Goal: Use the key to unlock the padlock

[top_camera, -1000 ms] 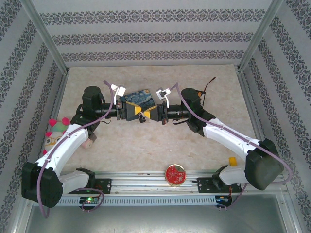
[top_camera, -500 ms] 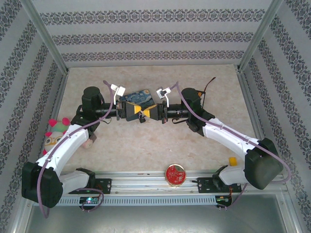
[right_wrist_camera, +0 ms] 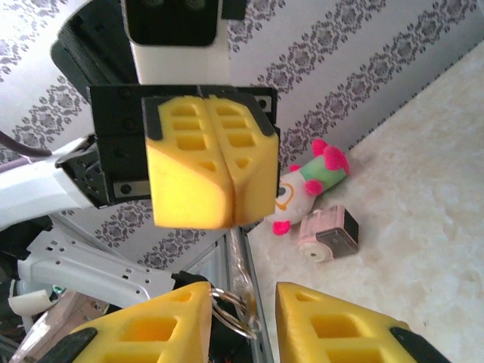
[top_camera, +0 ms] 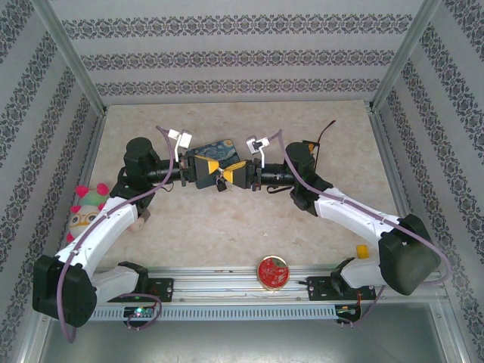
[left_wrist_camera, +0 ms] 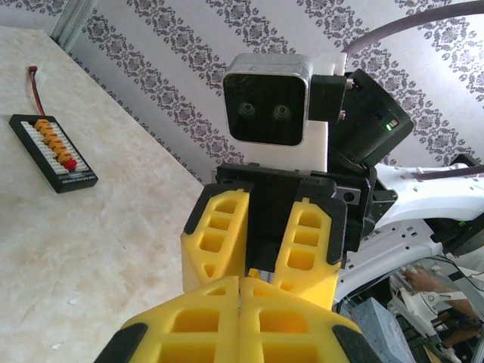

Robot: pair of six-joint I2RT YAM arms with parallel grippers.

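Finding the padlock (top_camera: 219, 184) as 1 tiny dark body dangling near the centre of the table (top_camera: 302, 223), at 6 o'clock of the painted tin (top_camera: 219, 147) and just below the meeting point of the 2 grippers. Seeing the left gripper (right_wrist_camera: 218, 178) with fingers (right_wrist_camera: 185, 174) pressed together, pinching something thin and silvery hanging down at 6 o'clock to a metal ring (right_wrist_camera: 229, 308); cannot tell what it is. Seeing the right gripper (right_wrist_camera: 243, 296) spread, with this ring in the gap and against 1 finger, not squeezed. Judging the padlock as light, stiff, all metal, smooth and probably slippery, free to swing and turn. Better to take hold on the 2 flat faces of the body, keeping shackle and keyhole uncovered. Needs a firm but narrow pinch, being so tiny and easy to lose by twisting out.
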